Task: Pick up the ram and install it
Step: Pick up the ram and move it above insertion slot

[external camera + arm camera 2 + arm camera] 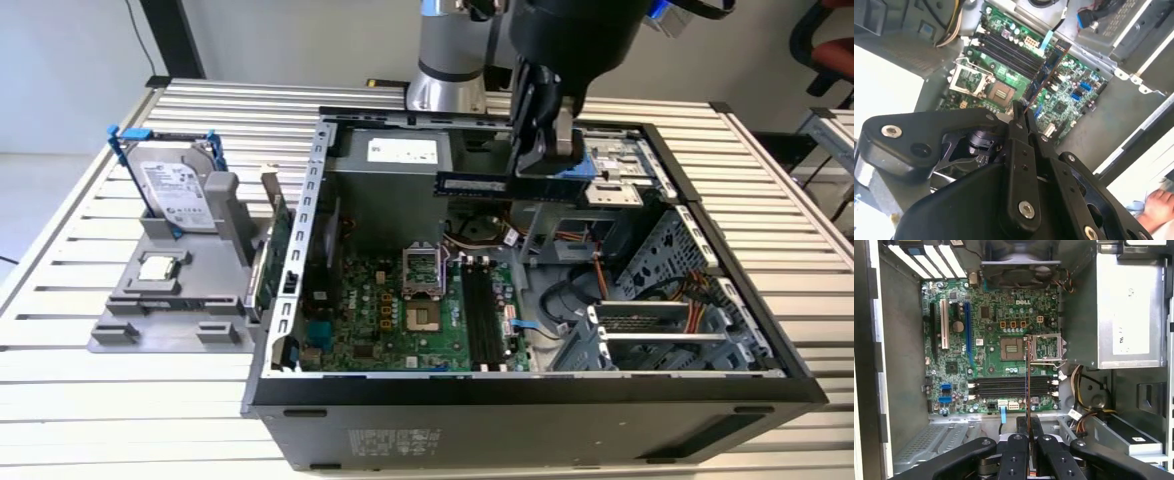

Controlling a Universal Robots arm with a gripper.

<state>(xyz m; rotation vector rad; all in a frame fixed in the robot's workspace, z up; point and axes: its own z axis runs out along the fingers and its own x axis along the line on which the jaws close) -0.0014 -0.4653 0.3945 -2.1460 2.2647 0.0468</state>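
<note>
My black two-finger gripper [541, 165] pinches the thin, dark-green ram stick [470, 183] above the open grey computer case's [316, 200] far half. It hangs edge-down, presumably for seating, though crosswise to the black memory slots [1004, 387].

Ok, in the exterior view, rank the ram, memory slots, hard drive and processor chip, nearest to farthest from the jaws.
1. ram: clamped in the jaws of the gripper, over the case.
2. memory slots: on the motherboard inside the case.
3. hard drive and processor chip: outside the case, exterior view's left; too close to call.
</note>
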